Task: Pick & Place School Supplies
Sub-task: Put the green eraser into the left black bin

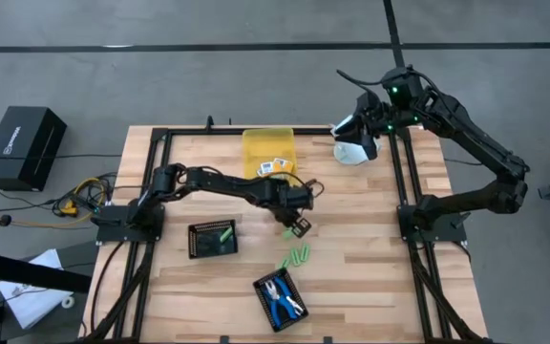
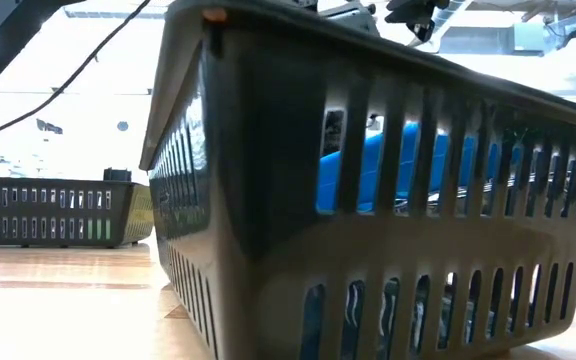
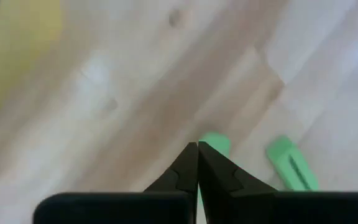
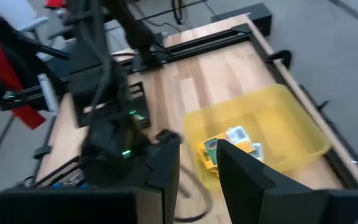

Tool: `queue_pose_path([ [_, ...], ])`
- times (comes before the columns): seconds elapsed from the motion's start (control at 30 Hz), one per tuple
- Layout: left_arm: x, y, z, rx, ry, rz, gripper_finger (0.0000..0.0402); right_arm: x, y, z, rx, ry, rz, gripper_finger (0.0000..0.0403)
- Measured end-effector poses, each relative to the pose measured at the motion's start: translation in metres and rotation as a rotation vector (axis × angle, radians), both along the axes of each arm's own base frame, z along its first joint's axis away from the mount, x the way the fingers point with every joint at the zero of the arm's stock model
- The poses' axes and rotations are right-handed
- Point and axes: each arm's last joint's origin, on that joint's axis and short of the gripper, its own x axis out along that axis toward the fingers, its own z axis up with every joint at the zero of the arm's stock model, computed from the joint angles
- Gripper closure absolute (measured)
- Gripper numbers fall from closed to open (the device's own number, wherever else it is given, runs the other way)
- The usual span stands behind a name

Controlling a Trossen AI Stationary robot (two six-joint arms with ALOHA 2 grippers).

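Starting at the left of the wooden table (image 1: 351,239), a black tray (image 1: 212,239) lies flat with a little green stick (image 1: 225,241) inside it. The left arm reaches across the table from that side. The left gripper (image 1: 298,227) hangs low over the middle of the table. Its two dark fingers (image 3: 185,171) are pressed tight together. A green stick (image 3: 215,143) peeks out right at their tips, but it is hard to tell if the fingers are pinching it or only touching it. Another green block (image 3: 291,165) lies just beside it on the wood.

Behind the gripper, at the far edge, sits a see-through yellow bin (image 1: 269,153). Small yellow-orange boxes (image 1: 277,166) lie inside it. A few more green sticks (image 1: 296,257) lie loose on the table a bit nearer than the gripper. Nearer still, a second black tray (image 1: 279,300) holds the blue-handled tools (image 1: 280,294).

Over on the right, the right arm is up near the far corner. The right gripper (image 1: 353,134) hangs there. Its fingers (image 4: 166,165) stand partly apart and hold nothing.
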Motion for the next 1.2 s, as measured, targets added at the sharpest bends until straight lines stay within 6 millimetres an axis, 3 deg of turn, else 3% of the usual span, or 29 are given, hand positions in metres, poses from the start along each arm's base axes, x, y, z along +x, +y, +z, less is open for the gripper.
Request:
queue_pose_path([
  [0.13,0.000,-0.001,0.000,-0.003,0.005,-0.002,0.0401,-0.003,0.005,-0.005,0.037,0.039,0.067,0.0304],
  [0.3,-0.001,-0.003,0.009,-0.055,-0.026,-0.022,0.0384,-0.009,0.019,-0.030,0.078,0.227,0.184,0.0304],
  [0.53,-0.021,0.005,0.086,0.086,-0.243,0.048,0.0328,-0.006,0.028,-0.067,0.165,0.366,0.235,0.0304],
  [0.67,-0.051,0.007,0.125,0.088,-0.332,0.082,0.0304,-0.001,0.032,-0.085,0.199,0.391,0.246,0.0304],
  [0.9,-0.117,-0.009,0.168,0.123,-0.469,0.195,0.0302,0.014,0.040,-0.118,0.225,0.382,0.253,0.0304],
  [1.03,-0.157,-0.022,0.192,0.139,-0.597,0.284,0.0311,0.032,0.052,-0.123,0.156,0.301,0.326,0.0304],
  [1.2,-0.200,-0.039,0.215,0.196,-0.752,0.408,0.0321,0.070,0.075,-0.121,-0.069,0.204,0.382,0.0304],
])
